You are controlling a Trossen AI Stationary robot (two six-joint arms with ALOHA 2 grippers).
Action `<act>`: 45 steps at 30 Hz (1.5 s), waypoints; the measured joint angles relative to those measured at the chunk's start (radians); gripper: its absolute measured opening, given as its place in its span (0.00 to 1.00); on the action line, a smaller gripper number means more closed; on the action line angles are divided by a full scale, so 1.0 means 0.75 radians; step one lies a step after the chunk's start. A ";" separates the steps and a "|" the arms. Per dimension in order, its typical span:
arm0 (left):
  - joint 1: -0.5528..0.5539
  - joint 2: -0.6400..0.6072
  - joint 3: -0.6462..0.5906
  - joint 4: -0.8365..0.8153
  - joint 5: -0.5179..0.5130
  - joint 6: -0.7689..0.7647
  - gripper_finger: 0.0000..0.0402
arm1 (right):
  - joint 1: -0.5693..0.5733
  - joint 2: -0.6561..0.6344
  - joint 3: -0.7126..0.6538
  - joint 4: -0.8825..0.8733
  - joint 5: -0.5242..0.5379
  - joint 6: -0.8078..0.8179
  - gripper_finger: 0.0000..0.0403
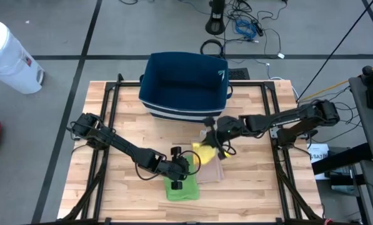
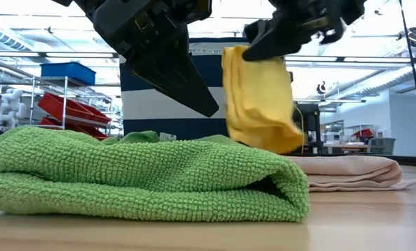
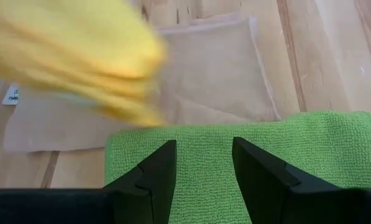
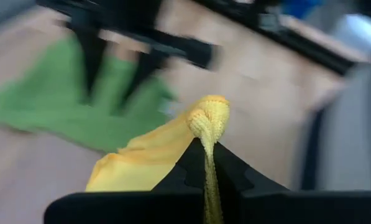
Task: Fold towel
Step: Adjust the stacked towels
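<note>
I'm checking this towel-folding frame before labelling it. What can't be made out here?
- Yellow towel, shut in the right gripper: its outline is motion-blurred in the left wrist view.
- Beige towel: the green towel hides its near part in the low view; its fold count is unclear.
- Navy bin: whether anything lies inside cannot be told in the dark interior from the high view.
- Left gripper: open above the green towel; contact unclear.

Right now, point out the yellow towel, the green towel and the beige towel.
yellow towel (image 2: 260,97): low view, middle of the hanging cloth.
green towel (image 2: 145,171): low view, front face of the folded stack.
beige towel (image 2: 350,171): low view, folded edge lying on the table.
</note>
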 joint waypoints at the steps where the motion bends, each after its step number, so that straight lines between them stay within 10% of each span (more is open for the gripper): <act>1: 0.000 0.000 0.000 0.000 0.000 -0.002 0.41 | -0.013 -0.012 0.000 0.000 0.054 -0.024 0.00; 10: 0.000 0.000 0.000 0.000 0.000 -0.021 0.41 | -0.053 -0.041 0.000 -0.061 0.340 -0.225 0.00; 26: -0.005 0.000 0.000 -0.018 0.000 -0.019 0.41 | 0.239 0.319 -0.001 -0.032 0.594 0.069 0.00; 33: 0.021 0.000 0.000 -0.026 0.000 -0.010 0.41 | 0.339 0.219 -0.001 -0.038 0.989 0.037 0.00; 45: 0.076 0.000 0.000 0.262 0.152 0.184 0.41 | 0.231 0.122 -0.001 -0.038 0.994 -0.046 0.00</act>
